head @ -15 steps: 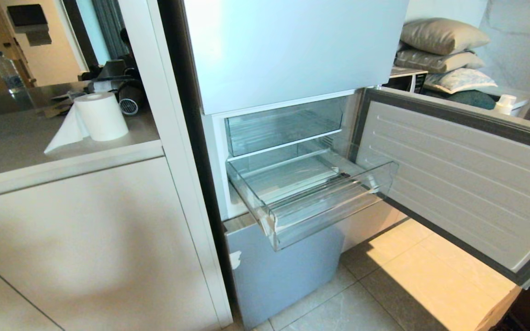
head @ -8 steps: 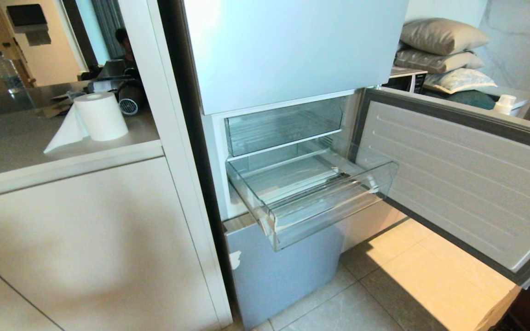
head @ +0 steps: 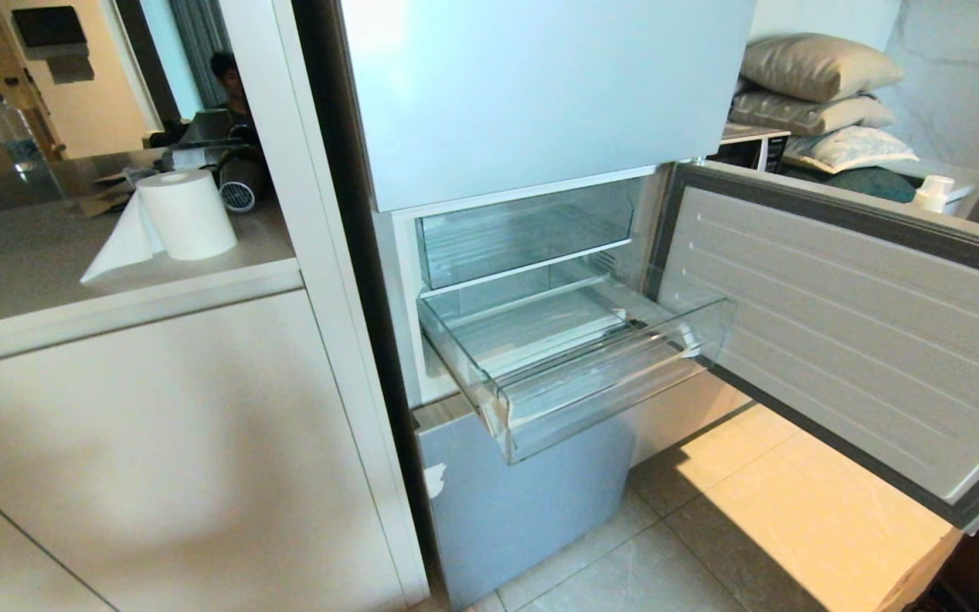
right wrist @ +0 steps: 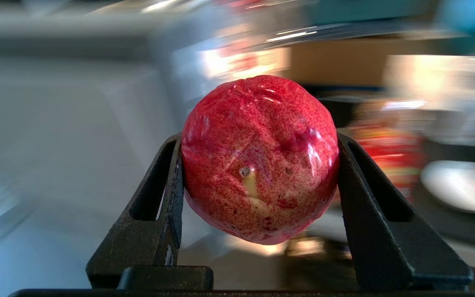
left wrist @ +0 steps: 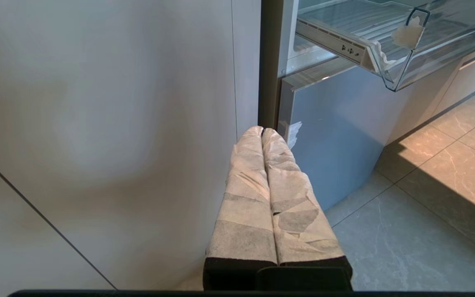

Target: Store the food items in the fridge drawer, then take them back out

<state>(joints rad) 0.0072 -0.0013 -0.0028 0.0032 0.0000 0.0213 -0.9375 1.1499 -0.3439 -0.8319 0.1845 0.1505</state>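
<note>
The fridge drawer is pulled out from the open fridge, and its ribbed floor holds nothing; its corner also shows in the left wrist view. Neither arm appears in the head view. My right gripper is shut on one food item, a red speckled roundish lump pinched between both black fingers, with a streaked background behind it. The left gripper is shut on nothing, its wrapped fingers pressed together low beside the cabinet panel, below and left of the drawer.
A second clear bin sits above the drawer. The fridge door stands open to the right over the tiled floor. A paper roll stands on the counter at left, and a person is behind it.
The fridge, the drawer and the door stand as before in the head view. Only the person behind the counter has shifted a little.
</note>
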